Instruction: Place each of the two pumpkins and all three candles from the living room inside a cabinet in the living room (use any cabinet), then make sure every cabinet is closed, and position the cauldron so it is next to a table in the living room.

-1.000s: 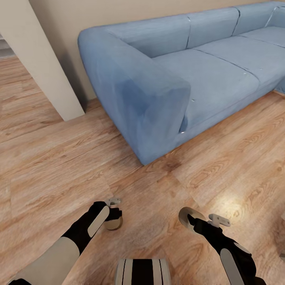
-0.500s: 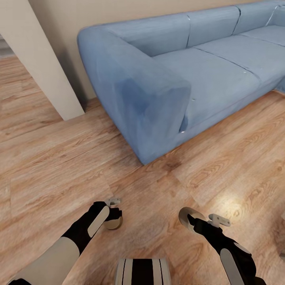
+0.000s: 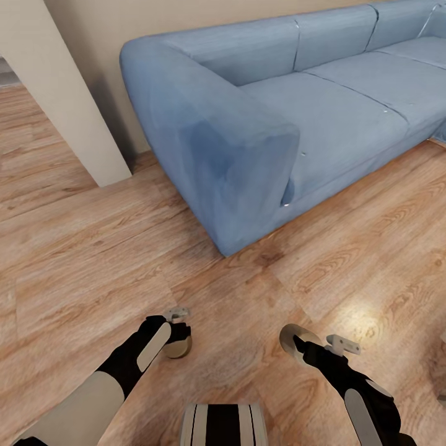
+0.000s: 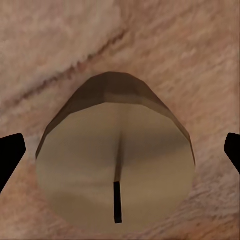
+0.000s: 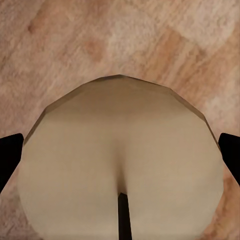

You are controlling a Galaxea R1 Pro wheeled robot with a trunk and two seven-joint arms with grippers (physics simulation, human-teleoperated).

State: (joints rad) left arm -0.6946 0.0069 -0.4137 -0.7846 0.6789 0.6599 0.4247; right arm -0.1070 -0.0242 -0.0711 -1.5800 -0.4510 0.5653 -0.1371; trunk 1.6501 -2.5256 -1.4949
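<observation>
Over the wooden floor [image 3: 93, 248], from the head view, both arms reach forward: the left gripper [image 3: 179, 331] grips a beige candle [image 3: 176, 348], the right gripper [image 3: 310, 341] grips a second candle [image 3: 291, 337]. A blue sofa [image 3: 260, 124] stands ahead, a pale wall corner [image 3: 62, 93] off to its left.

Left wrist view now: the candle [image 4: 115, 170] sits between two dark fingertips [image 4: 10, 155], wick [image 4: 117, 202] showing, floor behind.

Right wrist view: the second candle [image 5: 120, 165] looms large, pinched between dark fingertips [image 5: 9, 157], its wick [image 5: 122, 215] dark.
</observation>
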